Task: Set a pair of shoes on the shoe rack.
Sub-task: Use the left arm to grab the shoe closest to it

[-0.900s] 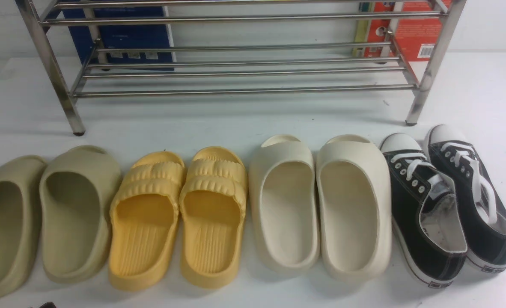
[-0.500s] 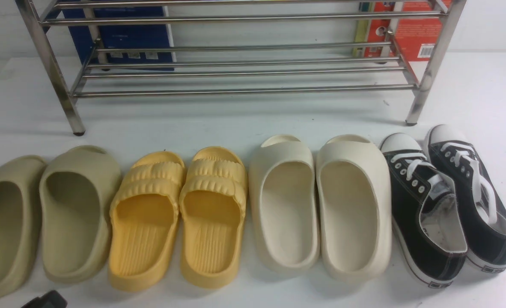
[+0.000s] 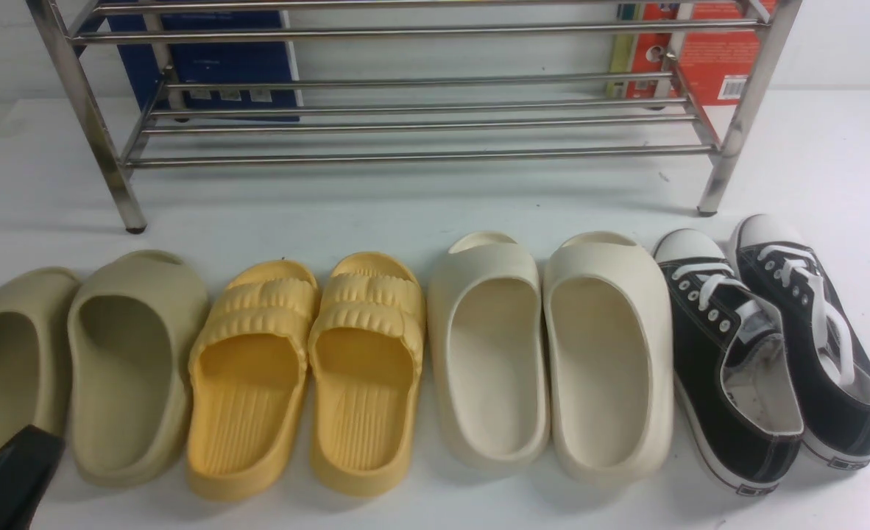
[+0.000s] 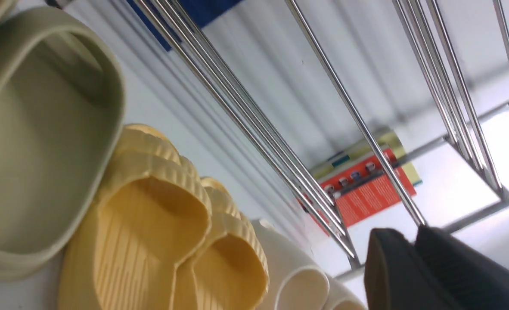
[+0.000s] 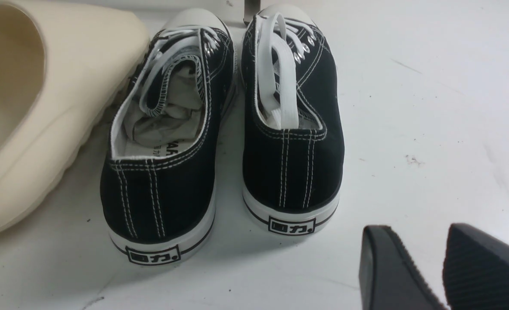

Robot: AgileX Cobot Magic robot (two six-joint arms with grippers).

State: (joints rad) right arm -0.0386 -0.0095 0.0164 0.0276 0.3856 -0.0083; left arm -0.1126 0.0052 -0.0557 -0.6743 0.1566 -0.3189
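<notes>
While the left pincer (image 3: 30,445), tips together, hangs by the khaki slide's (image 3: 1,353) heel, the yellow pair (image 3: 332,316) lies roughly at its three o'clock, long axes six-to-twelve, second nearest this arm.

Left gripper (image 3: 19,464) has moved up. It was barely in sight short of the leftmost khaki slide (image 3: 1,368); now it overlaps that slide's heel.

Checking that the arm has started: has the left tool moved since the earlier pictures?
Yes. The black left tool has pushed farther up into the front view, now overlapping the heel of the leftmost khaki-beige foam slide.
</notes>
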